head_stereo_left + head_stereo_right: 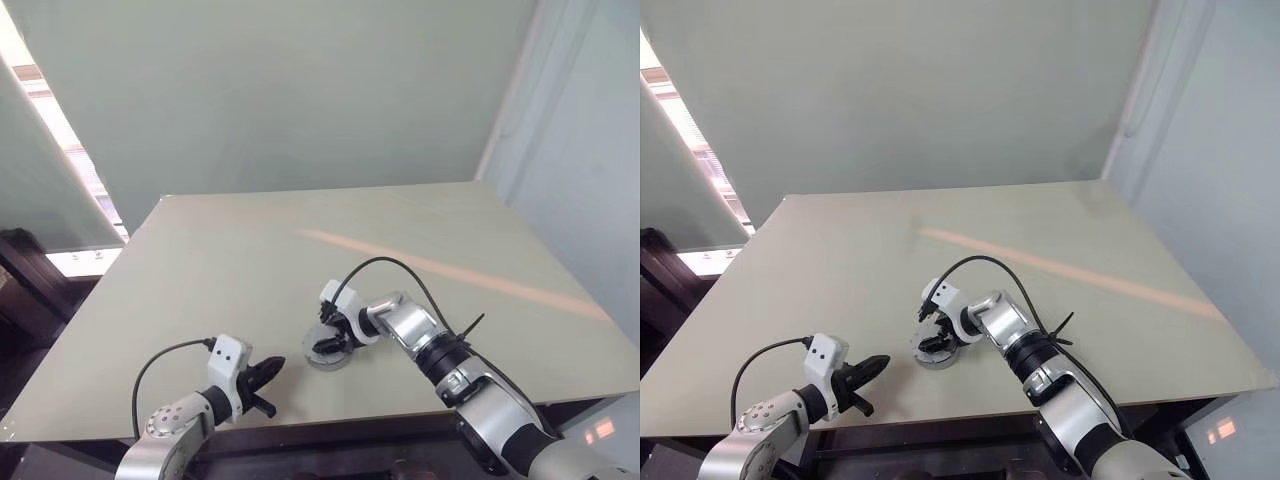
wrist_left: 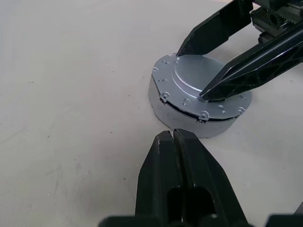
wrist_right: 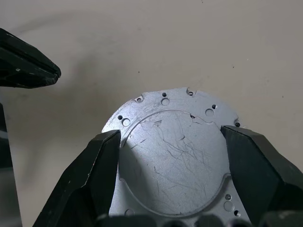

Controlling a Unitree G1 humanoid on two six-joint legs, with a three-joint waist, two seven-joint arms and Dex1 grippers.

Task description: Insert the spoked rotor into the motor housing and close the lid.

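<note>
**Lid on the housing, right jaws straddling it**

From the head cameras I see a wide, pale beige counter [image 1: 250, 260], and near its front edge sits the motor housing [image 2: 163, 106], a low round silver metal cup. The lid [image 2: 201, 85], a dull grey, flat metal disc with a raised scratched centre panel and a ring of small holes round its rim, lies on top of the housing. A thin dark seam shows between lid and housing along the near side, so I cannot tell whether it is fully seated.

My right gripper [image 3: 170, 156] reaches in from the right and points down at the lid. Its jaws are spread wide, one black finger on each side of the raised centre panel, tips resting on or just above the lid's flat rim; I cannot tell whether they press on it. They most likely grip the lid by that panel.

My left gripper [image 1: 268, 372] hangs near the counter's front edge, just left of the housing and apart from it, tips pointing toward it. Its jaws are clenched together on nothing.
</note>
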